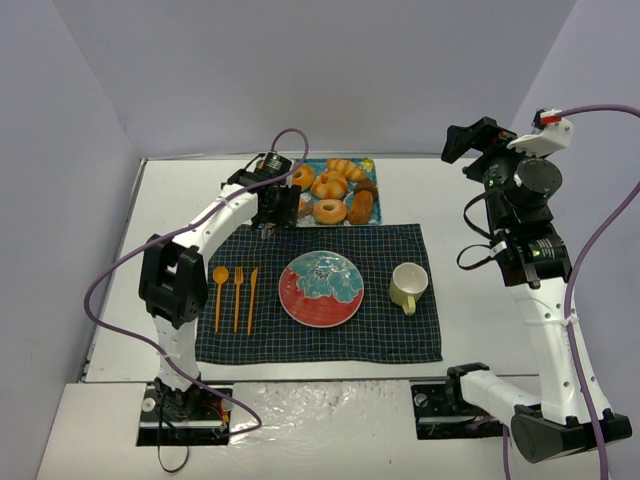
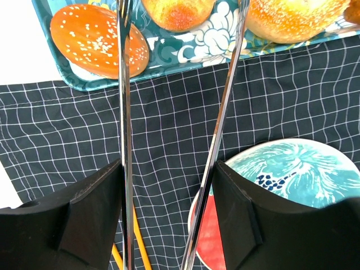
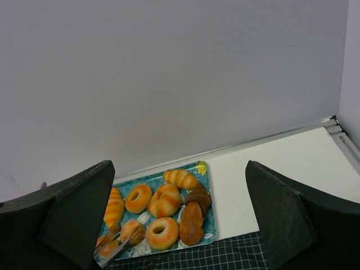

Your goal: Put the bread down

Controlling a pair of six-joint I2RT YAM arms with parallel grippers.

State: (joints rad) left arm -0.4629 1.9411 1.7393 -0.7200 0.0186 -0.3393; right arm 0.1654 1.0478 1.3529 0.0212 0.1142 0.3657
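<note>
My left gripper (image 1: 276,207) (image 2: 167,169) is shut on metal tongs (image 2: 125,129), whose two arms reach onto the teal tray (image 1: 368,165) (image 2: 185,48). The bread, a small round orange-tan bun (image 2: 177,11) (image 3: 130,229), lies on the tray between the tong arms, with a gap on each side. The red and teal plate (image 1: 296,300) (image 2: 306,169) sits on the dark checked placemat (image 1: 400,340). My right gripper (image 1: 470,140) (image 3: 179,169) is open and empty, raised high at the back right.
The tray also holds ring doughnuts (image 1: 329,211) (image 3: 162,233), a sesame bun (image 2: 98,48), a striped croissant (image 3: 180,179) and brown pastries (image 3: 191,222). Orange cutlery (image 1: 237,298) lies left of the plate, and a pale cup (image 1: 408,287) stands to its right.
</note>
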